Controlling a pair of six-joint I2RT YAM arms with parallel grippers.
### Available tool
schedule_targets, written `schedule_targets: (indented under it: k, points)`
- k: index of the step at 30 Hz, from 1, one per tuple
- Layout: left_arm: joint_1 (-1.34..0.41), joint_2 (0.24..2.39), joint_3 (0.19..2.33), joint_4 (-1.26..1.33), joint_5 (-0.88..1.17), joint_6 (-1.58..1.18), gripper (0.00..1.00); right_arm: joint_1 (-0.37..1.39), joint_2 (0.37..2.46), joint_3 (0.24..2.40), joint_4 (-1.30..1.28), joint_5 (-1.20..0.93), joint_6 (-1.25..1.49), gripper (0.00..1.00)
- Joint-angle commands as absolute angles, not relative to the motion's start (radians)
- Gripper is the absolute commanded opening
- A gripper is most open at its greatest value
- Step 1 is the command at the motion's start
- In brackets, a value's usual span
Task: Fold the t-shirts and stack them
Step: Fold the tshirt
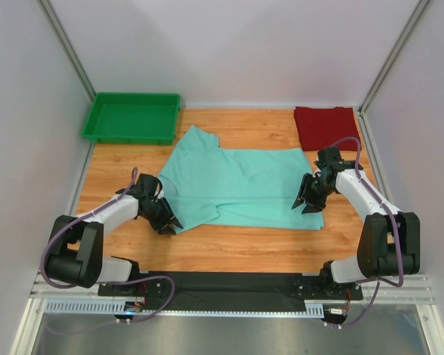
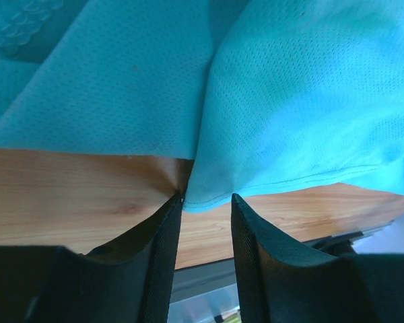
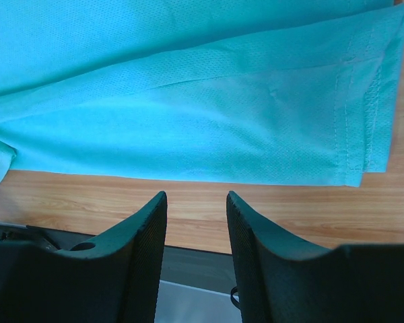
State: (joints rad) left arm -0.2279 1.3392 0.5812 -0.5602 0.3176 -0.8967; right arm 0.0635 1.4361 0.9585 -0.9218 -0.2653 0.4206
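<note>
The mint green t-shirt [image 1: 240,185] lies spread across the middle of the wooden table [image 1: 229,248], one sleeve pointing to the back left. Its near edge is doubled over in the right wrist view [image 3: 209,114]. My left gripper [image 1: 170,222] stands open at the shirt's near left corner. In the left wrist view the gripper [image 2: 205,196] has a fold of the hem [image 2: 212,196] just off its tips, not pinched. My right gripper [image 1: 305,205] is open over the shirt's near right part, and in its own view the gripper [image 3: 196,195] holds nothing. The dark red t-shirt [image 1: 325,126] lies folded at the back right.
A rigid green plastic tray [image 1: 131,117] sits at the back left corner. Grey walls close in the left, back and right sides. A black rail [image 1: 229,285] with the arm bases runs along the near edge.
</note>
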Motion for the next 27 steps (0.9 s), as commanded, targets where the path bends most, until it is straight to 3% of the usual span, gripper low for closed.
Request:
schedule_targets:
  k: [1,3,4,6,13,27]
  points:
    - [-0.233,1.396,0.568,-0.491,0.238,-0.900,0.43,0.067,1.397,0.950,-0.900,-0.284,0.403,0.42]
    - [-0.233,1.408,0.571,-0.492,0.238,-0.902,0.31,0.067,1.394,0.946,-0.902,-0.284,0.400,0.42]
    - [-0.235,1.407,0.578,-0.491,0.248,-0.899,0.16,0.067,1.393,0.946,-0.902,-0.282,0.402,0.42]
    - [-0.239,1.382,0.616,-0.518,0.279,-0.897,0.00,0.067,1.390,0.950,-0.905,-0.282,0.402,0.42]
    - [-0.270,1.371,0.878,-0.658,0.244,-0.850,0.00,0.067,1.408,0.966,-0.897,-0.285,0.408,0.42]
    - [-0.268,1.781,1.314,-0.655,0.190,-0.749,0.00,0.067,1.443,0.963,-0.879,-0.273,0.408,0.42]
